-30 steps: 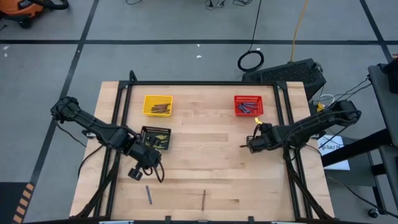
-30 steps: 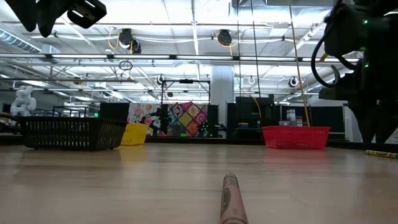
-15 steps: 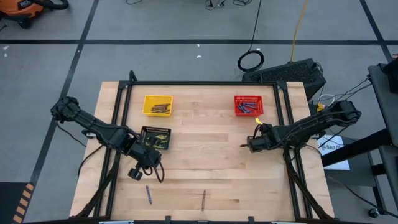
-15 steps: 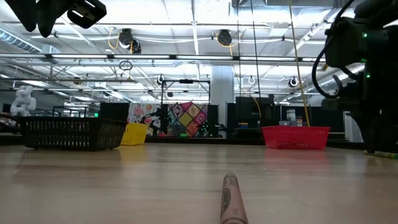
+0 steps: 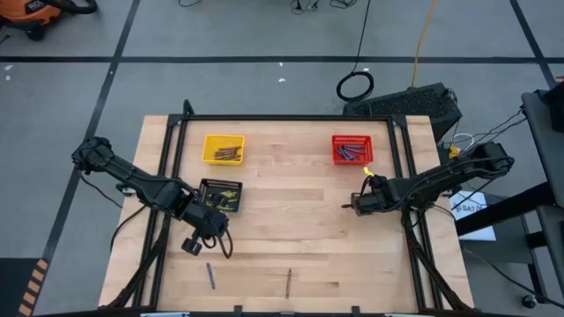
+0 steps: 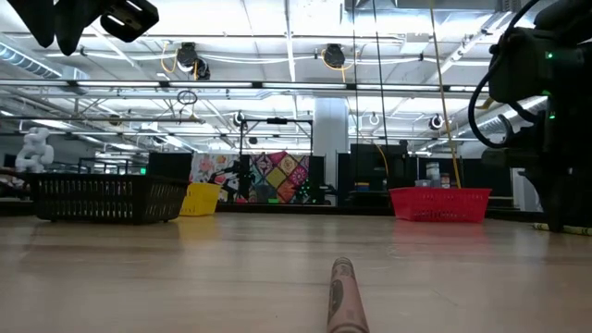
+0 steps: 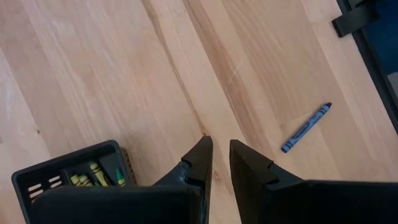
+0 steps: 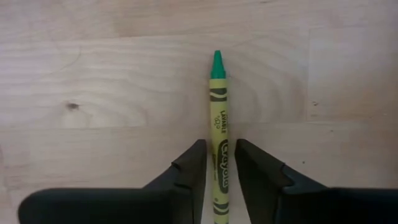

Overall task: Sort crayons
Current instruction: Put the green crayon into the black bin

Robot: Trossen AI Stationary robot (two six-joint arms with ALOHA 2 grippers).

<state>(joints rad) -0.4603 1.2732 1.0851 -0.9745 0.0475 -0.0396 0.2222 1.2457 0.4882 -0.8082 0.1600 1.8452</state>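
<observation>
With a green crayon (image 8: 218,127) between its part-open fingers on the bench (image 5: 291,229), the right tool (image 8: 219,163) should grip it, lift it and carry it level to the black basket (image 5: 220,195); the left tool (image 7: 220,157) hovers slightly parted, grasping nothing.

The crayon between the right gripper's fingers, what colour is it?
Green tip, yellow-green wrapper: crayon, right gripper; clearest in the right wrist view.

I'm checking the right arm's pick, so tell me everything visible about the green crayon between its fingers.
The green crayon is a thin stick with a bare green tip and a yellow-green paper wrapper printed in black. It lies straight between the right gripper's two dark fingers, tip pointing away from them, on the pale wooden table.
</observation>
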